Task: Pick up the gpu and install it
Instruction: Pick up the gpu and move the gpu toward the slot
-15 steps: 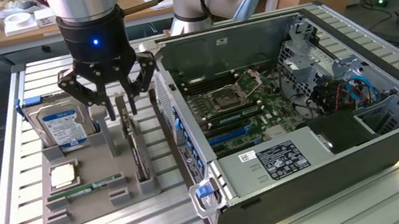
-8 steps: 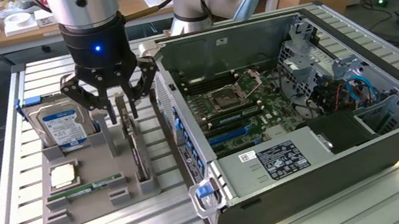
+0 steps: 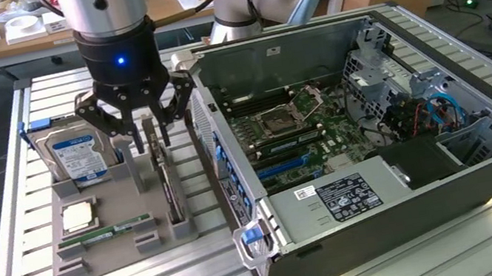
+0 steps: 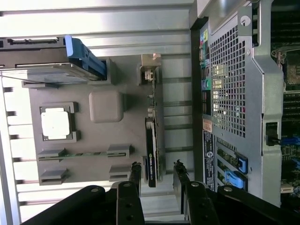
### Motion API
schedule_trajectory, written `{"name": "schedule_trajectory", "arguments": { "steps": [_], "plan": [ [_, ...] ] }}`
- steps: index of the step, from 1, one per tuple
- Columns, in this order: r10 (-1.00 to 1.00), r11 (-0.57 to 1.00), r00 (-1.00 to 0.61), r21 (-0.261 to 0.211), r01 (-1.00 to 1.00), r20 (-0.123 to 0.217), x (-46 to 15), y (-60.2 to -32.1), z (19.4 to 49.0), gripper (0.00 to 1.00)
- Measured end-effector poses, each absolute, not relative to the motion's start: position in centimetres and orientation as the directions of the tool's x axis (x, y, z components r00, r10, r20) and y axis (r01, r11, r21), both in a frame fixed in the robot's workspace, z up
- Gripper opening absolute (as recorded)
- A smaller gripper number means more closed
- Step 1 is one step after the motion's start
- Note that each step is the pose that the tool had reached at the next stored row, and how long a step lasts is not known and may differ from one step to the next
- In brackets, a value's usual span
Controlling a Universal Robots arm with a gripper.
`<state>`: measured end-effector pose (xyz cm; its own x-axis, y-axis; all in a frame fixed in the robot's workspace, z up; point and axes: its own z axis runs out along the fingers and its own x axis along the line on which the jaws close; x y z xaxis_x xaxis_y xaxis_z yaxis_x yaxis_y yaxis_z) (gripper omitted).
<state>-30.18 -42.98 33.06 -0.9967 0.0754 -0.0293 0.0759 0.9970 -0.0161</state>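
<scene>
The gripper point(image 3: 147, 132) is hanging in the upper left of the exterior view, just above the gpu point(image 3: 168, 177). The gpu is standing on its long edge in a slot of the grey tray point(image 3: 121, 200), left of centre in the frame and just beside the open computer case point(image 3: 416, 192).

In the wrist view the gripper point(image 4: 156, 174) is straddling one end of the gpu point(image 4: 151, 150). Its jaws are standing partly open, with a gap showing between each of the fingertips point(image 4: 135, 171) and the card, so it is gripping nothing.

**What could go wrong**
- The card is sitting nearer one fingertip than the other, so closing jaws are likely to push it sideways and tilt it in its slot.
- The card is thin, and a grip taken at one end could let it swing or slip as it lifts.
- The case wall is standing close by, so a tilted card could be catching on it.

**Counts**
- One gpu, and one tray holding it.
- One hard drive point(image 3: 78, 152) with a blue and white label, standing upright.
- One square processor point(image 3: 77, 216), lying flat.
- One green memory stick point(image 3: 107, 233).
- One computer case.
</scene>
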Motion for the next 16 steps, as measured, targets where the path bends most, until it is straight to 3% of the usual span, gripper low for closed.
{"name": "schedule_trajectory", "arguments": {
  "steps": [16],
  "plan": [
    [0.075,0.997,-0.997,-0.016,0.076,-0.029,-30.2,-43.0,32.0,0.42]
  ]
}}
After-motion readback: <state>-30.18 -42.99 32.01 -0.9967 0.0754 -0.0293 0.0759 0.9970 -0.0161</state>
